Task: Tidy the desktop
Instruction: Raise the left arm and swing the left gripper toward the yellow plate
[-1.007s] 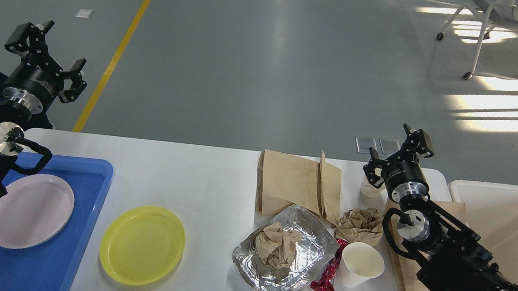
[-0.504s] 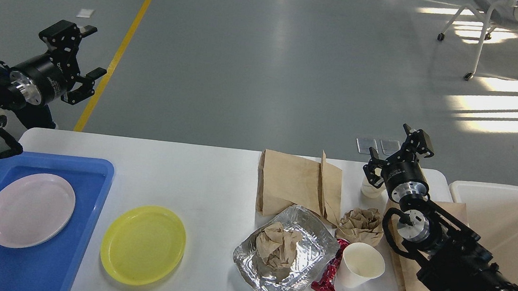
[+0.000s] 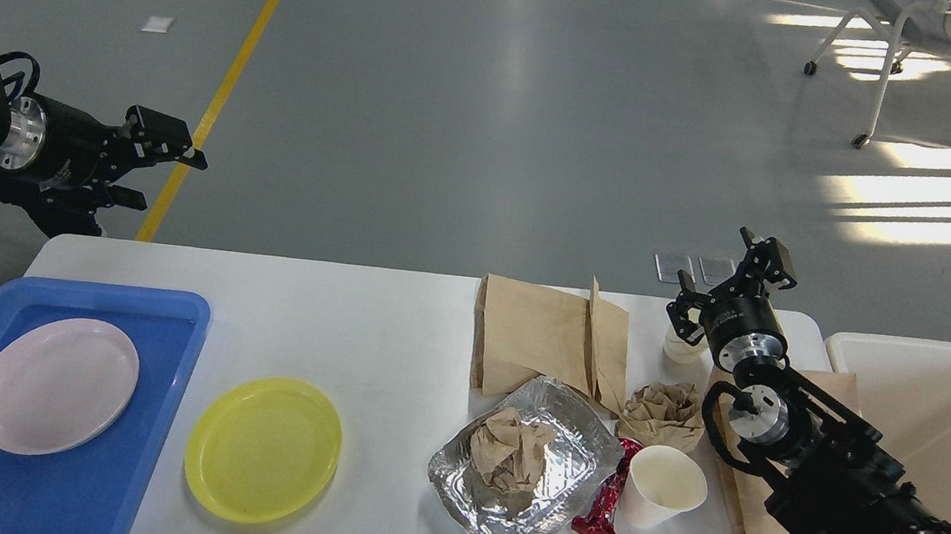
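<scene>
Grey floor lies behind our desktop [image 3: 400, 329], which fills the lower view with its long axis running left to right.

On it, from the blue tray [image 3: 156, 411] at the left end: a pink plate [image 3: 56, 384] in the tray, a yellow plate [image 3: 262, 449] just beside it, then brown bags [image 3: 547, 337], a foil tray [image 3: 522, 472] and a paper cup [image 3: 664, 486] toward the right. Our left gripper [image 3: 155, 166] has swung off the tray and now points right, fingers apart and empty, so we judge the yellow plate comes next. Our right gripper [image 3: 731, 290] hovers unmoved, fingers apart.
</scene>
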